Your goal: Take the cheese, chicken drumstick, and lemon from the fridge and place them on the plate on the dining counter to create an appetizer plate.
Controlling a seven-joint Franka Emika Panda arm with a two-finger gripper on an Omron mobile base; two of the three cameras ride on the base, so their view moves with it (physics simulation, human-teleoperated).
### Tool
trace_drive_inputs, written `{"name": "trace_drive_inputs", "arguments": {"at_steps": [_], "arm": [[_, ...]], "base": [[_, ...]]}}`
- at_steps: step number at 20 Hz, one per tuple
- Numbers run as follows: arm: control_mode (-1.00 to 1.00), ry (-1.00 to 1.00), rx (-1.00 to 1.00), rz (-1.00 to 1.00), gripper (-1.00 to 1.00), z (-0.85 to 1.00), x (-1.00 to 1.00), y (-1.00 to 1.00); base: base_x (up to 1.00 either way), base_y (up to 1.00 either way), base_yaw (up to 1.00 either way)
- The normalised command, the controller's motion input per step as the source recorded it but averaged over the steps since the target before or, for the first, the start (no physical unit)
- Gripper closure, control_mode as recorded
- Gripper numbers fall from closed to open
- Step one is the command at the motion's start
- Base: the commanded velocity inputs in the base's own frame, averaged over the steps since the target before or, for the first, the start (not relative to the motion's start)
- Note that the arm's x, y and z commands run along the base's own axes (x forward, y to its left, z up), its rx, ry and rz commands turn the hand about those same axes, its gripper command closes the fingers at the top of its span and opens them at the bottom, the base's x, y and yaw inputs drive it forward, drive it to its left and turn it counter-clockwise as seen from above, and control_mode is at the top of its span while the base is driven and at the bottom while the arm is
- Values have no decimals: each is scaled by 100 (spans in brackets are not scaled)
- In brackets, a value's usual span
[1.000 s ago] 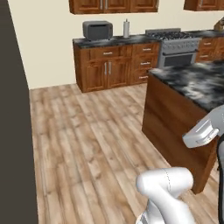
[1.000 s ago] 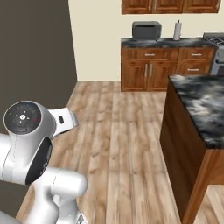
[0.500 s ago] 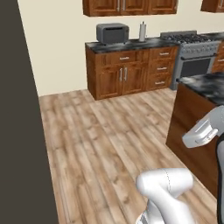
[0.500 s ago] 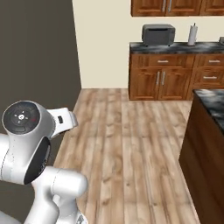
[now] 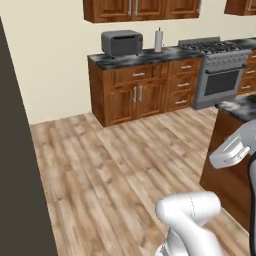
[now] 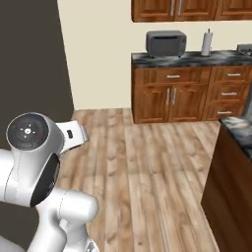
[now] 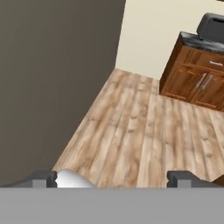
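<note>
Dark grey, flat and featureless: that is all you have of the wall, a slab down the left of each base view and across the left of the hand view, near the robot on its left. No handle, door edge or seam is visible, so you cannot tell where the fridge door opens from here. The two-finger gripper (image 7: 113, 177) has its dark fingertips set wide apart with nothing between them, hanging over the pale wooden plank floor (image 7: 140, 127).

Your main risk is closing in on that blank wall while turning or driving; the arm could knock it. The corner of the black-and-grey marbled dining counter (image 6: 236, 130) with brown wooden sides sits just to the robot's right, so a wide turn of the base could clip it. Cheese, drumstick, lemon and plate are not yet sighted, so judge the task as barely started.
</note>
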Motion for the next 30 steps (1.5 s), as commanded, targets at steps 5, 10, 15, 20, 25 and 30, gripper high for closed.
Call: {"name": "trace_drive_inputs", "arguments": {"at_steps": [5, 10, 15, 20, 25, 30], "arm": [[100, 0, 0, 0, -100, 0, 0, 0], [100, 0, 0, 0, -100, 0, 0, 0], [100, 0, 0, 0, -100, 0, 0, 0], [100, 0, 0, 0, -100, 0, 0, 0], [100, 0, 0, 0, -100, 0, 0, 0], [100, 0, 0, 0, -100, 0, 0, 0]], "base": [[100, 0, -53], [100, 34, -62], [100, 66, -68], [100, 60, -72], [100, 63, -71], [100, 96, -56]]}}
